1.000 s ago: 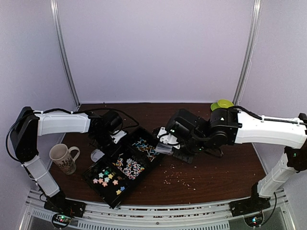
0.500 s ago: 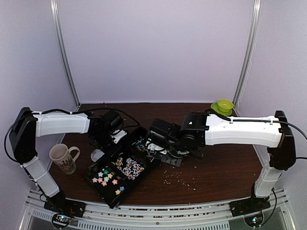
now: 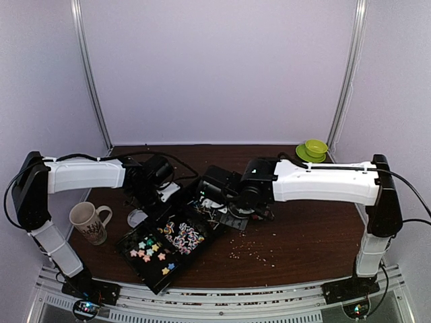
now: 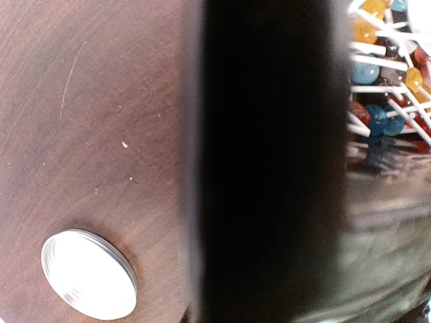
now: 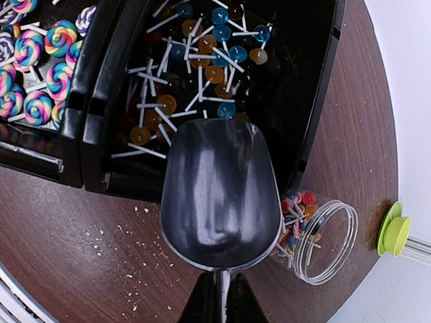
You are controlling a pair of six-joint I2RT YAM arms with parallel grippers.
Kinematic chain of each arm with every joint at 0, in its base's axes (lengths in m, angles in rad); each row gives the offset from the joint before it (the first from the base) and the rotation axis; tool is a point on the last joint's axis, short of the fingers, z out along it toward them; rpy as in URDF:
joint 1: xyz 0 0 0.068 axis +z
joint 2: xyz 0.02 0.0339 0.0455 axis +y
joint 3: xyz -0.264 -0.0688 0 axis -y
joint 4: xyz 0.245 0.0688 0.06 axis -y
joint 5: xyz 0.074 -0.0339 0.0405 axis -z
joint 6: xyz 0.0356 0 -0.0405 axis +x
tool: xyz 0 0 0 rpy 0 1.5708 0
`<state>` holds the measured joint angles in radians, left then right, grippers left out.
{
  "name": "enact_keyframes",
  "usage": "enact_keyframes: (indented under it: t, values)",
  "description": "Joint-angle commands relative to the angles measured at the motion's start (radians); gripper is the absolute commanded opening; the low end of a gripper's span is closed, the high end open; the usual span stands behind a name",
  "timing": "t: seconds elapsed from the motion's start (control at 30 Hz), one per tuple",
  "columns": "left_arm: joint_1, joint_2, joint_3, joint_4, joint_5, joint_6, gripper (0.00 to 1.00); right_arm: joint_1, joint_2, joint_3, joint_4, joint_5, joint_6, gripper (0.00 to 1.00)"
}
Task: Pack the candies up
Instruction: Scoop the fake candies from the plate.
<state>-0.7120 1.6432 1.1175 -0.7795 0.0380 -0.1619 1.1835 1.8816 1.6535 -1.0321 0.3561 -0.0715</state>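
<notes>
A black three-part tray [image 3: 143, 270] holds the candies: pastel star pieces [image 3: 151, 249] in the near part, swirl lollipops [image 3: 182, 234] in the middle, small ball lollipops [image 5: 195, 74] in the far part. My right gripper [image 5: 221, 279] is shut on the handle of an empty metal scoop [image 5: 217, 195], which hovers over the near edge of the ball lollipop part. My left gripper [image 3: 156, 191] sits at the tray's far left rim, shut on the black wall [image 4: 269, 161]; its fingers are hidden.
A clear jar [image 5: 323, 242] stands upright right of the tray, with some lollipops inside. A green bowl on a green plate is beyond it. A white lid [image 4: 87, 274] and a mug [image 3: 87, 223] stand left of the tray. Pale crumbs [image 5: 114, 249] dot the wood.
My right arm has moved a little to the left and down, carrying the scoop. The left arm and tray have stayed put.
</notes>
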Motion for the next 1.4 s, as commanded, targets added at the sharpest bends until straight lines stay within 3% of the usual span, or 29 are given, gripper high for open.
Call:
enact_keyframes:
  t: [0.0, 0.27, 0.6, 1.37]
  values:
    - [-0.003, -0.071, 0.024, 0.083, 0.080, 0.000, 0.00, -0.016, 0.036, 0.031, 0.002, -0.025, 0.011, 0.00]
    - [-0.004, -0.077, 0.022, 0.094, 0.108, 0.006, 0.00, -0.031, 0.086, 0.035, 0.091, -0.109, -0.005, 0.00]
    - [-0.003, -0.083, 0.019, 0.103, 0.125, 0.010, 0.00, -0.036, 0.102, -0.063, 0.371, -0.139, 0.037, 0.00]
    - [0.025, -0.073, 0.018, 0.102, 0.148, -0.004, 0.00, -0.039, -0.047, -0.518, 1.106, -0.095, 0.071, 0.00]
